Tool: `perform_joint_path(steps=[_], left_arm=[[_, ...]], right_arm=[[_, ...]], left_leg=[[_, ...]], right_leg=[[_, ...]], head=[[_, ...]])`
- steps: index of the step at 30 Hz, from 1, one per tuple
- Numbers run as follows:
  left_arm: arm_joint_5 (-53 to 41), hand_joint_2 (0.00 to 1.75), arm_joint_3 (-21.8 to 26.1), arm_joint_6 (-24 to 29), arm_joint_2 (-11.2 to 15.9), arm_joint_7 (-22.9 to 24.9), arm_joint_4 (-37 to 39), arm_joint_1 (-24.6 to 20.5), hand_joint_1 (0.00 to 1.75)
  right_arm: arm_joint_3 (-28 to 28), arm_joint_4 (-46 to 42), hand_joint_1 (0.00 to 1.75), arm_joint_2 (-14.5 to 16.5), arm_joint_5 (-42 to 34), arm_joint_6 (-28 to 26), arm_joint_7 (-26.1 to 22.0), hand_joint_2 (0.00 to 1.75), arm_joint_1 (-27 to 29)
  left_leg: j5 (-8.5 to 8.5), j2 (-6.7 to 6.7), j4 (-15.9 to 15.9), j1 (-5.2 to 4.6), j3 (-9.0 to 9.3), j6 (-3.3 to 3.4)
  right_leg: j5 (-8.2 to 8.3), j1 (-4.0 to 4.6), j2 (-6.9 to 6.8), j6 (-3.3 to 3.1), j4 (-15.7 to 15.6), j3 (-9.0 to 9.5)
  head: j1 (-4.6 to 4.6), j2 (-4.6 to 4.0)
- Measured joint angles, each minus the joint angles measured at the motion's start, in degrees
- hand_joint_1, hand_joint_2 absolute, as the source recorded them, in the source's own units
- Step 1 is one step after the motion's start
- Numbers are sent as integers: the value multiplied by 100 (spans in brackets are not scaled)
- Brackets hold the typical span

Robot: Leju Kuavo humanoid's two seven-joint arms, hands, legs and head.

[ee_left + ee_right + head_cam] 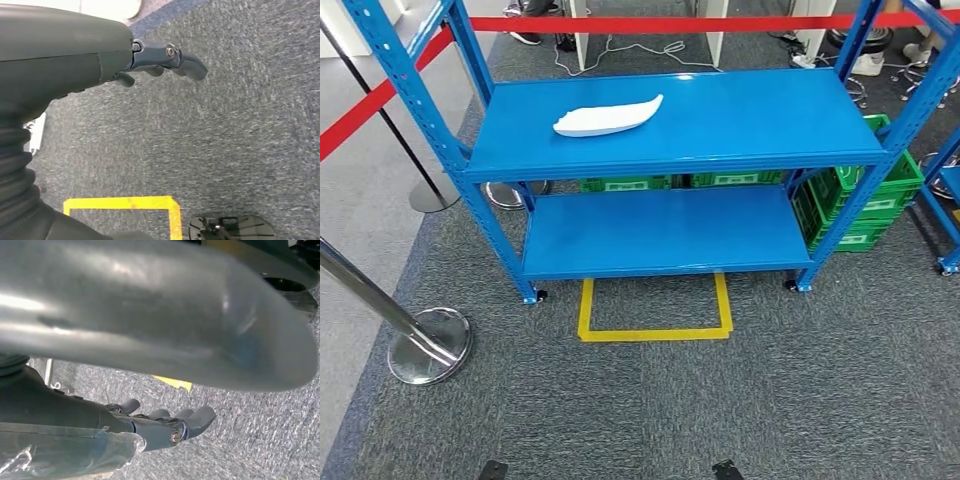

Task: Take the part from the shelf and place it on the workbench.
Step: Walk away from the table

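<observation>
Stanchion base [429, 345] and red barrier tape [365, 112] at far left fence the work area. My left hand [166, 60] hangs at my side over grey carpet [245, 140], fingers loosely extended, nothing in them. Yellow floor marking [656, 332] sits just before the blue shelf [675, 165], presumably a standing mark. The white part [607, 118] lies flat on the top tier, toward its left end, well apart from both hands and ahead of them. Green crates [860, 205] sit behind the shelf's right end. My right hand [170, 427] also hangs low, fingers slack, holding nothing. Workbench: cannot tell where.
</observation>
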Motion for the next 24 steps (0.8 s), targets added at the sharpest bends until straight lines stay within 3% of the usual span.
perform_joint_path(steps=[3, 7, 11, 23, 24], left_arm=[[3, 0, 8, -17, -7, -25, 0, 5, 0], [4, 0, 13, -44, -7, -45, 0, 11, 0], [9, 0, 18, -66, -5, -52, 0, 11, 0], [14, 0, 21, -113, 5, -66, 0, 11, 0], [18, 0, 21, -121, 5, -66, 0, 11, 0]], right_arm=[[-2, 0, 0, -1, 19, -8, -2, 0, 4], [-2, 0, 0, -1, 30, -19, -3, 0, 3], [-2, 0, 0, -1, 33, -30, -3, 0, 4], [-3, 0, 0, -2, 55, -39, 0, 0, 3], [-4, 0, 0, -2, 51, -39, 2, 44, 3]], left_leg=[[1, -2, -105, 0, 41, 11], [-4, -2, -105, -13, 40, 64], [1, -2, -103, -22, 39, 91], [11, -1, -105, -14, 40, 95], [11, -1, -105, -12, 40, 95]], right_leg=[[-1, 24, 3, -44, -24, -20], [54, 11, 3, 53, -108, 25], [75, 3, 4, 91, -127, 59], [77, 10, 5, 99, -120, 51], [77, 11, 5, 99, -119, 51]], head=[[17, 0], [20, 0], [16, 0], [15, 0], [15, 0]])
